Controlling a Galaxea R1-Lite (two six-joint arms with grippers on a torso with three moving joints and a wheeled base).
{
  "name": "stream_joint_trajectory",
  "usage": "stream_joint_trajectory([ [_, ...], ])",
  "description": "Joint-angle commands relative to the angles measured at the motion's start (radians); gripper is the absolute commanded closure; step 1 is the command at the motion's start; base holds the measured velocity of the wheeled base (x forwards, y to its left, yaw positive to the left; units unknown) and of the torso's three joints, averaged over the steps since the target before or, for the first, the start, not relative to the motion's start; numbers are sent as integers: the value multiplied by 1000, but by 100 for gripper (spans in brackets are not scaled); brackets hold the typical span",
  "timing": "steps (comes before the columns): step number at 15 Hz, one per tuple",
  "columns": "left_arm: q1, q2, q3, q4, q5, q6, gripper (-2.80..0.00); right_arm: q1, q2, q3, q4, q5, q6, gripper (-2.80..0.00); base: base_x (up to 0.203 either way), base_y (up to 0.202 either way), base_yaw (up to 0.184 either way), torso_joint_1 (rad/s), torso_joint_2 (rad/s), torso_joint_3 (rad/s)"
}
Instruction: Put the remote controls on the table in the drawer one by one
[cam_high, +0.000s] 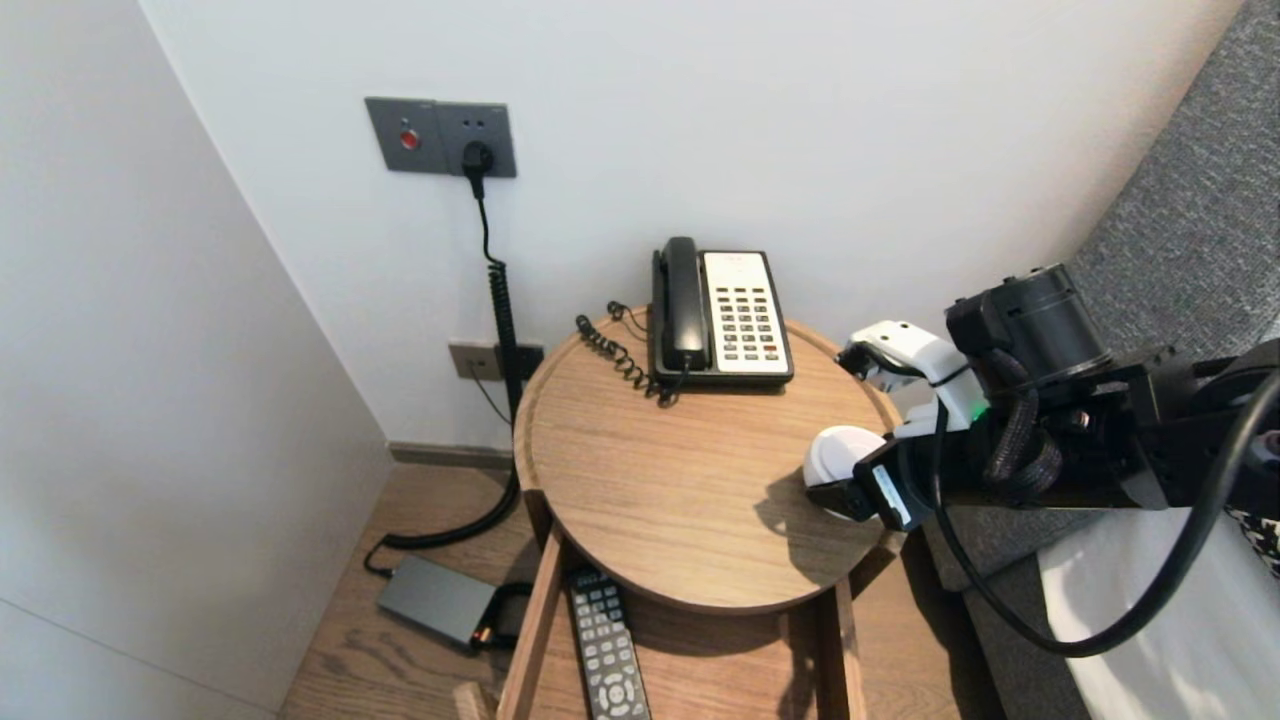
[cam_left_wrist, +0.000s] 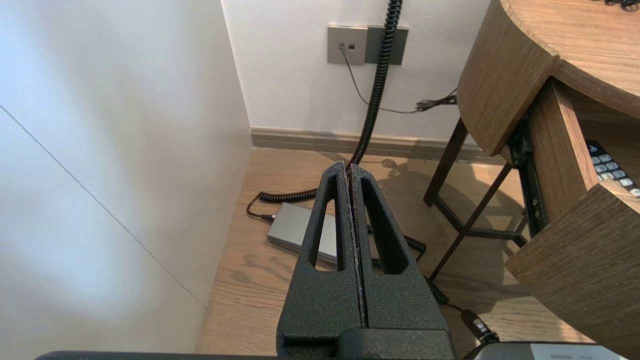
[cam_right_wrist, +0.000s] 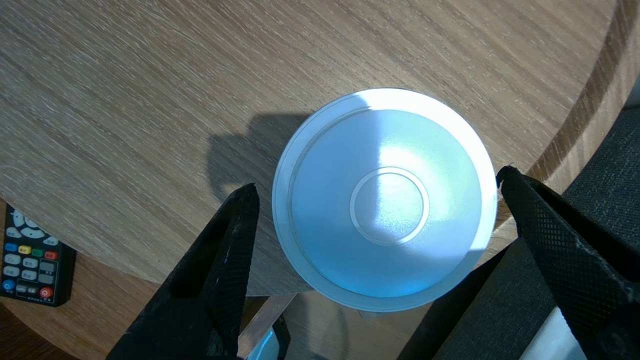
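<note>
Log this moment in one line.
right claw: open astride white round lidded cup | cup: at edge of round wooden table | left claw: shut, over floor

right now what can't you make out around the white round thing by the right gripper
- White round thing: the right wrist view looks straight down, so its sides are hidden; in the head view the right gripper covers its near side.
- Remote control: cut off by the head view's bottom edge.
- Telephone: key labels too small, head view.
- Left gripper: outside the head view.
</note>
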Motion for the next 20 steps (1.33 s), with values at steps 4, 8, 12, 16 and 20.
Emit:
stream_joint_trajectory([
  [4,0,0,12,0,0,0,0,-1,27,8,1,0,-2,-280,0,0,0,0,0,0],
  [8,0,0,12,0,0,0,0,-2,29,6,-1,-1,-3,0,0,0,0,0,0,0],
  [12,0,0,12,0,0,0,0,-4,21,2,-12,-1,4,0,0,0,0,0,0,0],
  [16,0,0,12,0,0,0,0,8,-17,-13,29,-15,145,0,0,0,0,0,0,0],
  [20,0,0,12,0,0,0,0,108,-58,-120,270,-18,351,0,0,0,0,0,0,0],
])
